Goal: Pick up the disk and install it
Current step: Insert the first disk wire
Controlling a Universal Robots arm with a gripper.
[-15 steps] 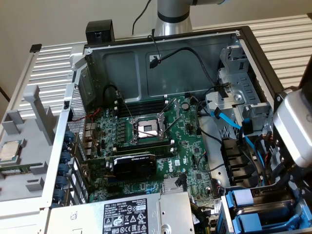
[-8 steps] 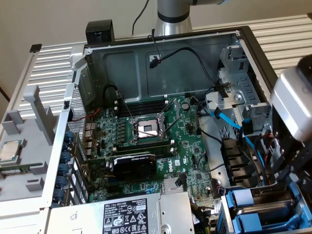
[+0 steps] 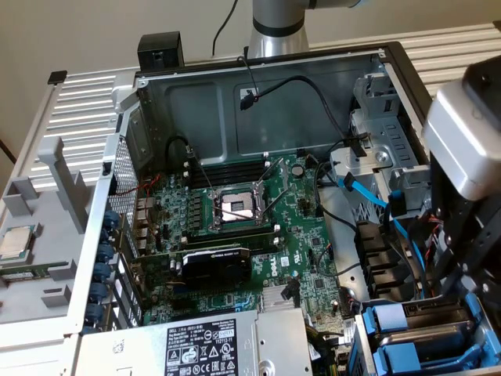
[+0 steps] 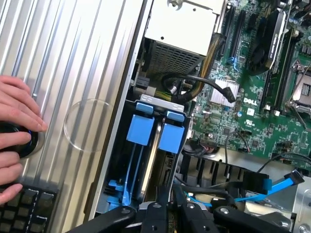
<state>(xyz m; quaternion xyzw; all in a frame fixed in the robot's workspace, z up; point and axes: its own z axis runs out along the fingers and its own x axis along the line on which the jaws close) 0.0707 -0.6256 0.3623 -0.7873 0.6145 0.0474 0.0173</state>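
Case: the open computer case lies on a ribbed metal table, and the gripper hangs over its drive-bay corner.
Motherboard: the green motherboard is well apart from the gripper, across the case floor.
Power supply: the power supply is a silver box beyond the drive bay from the gripper.
Drive bay: the drive bay is directly under the fingertips and holds two blue carriers side by side (standing on edge).
Gripper: the gripper has its black fingers drawn nearly together; I cannot tell whether they pinch anything.
Disk: the disk is probably the silver edge between the blue carriers. It sits in the bay, just ahead of the fingertips.
Hand: a person's hand rests on a black knob on the table, well off to the gripper's side.
Cable: a blue cable lies near the gripper, on the motherboard side.
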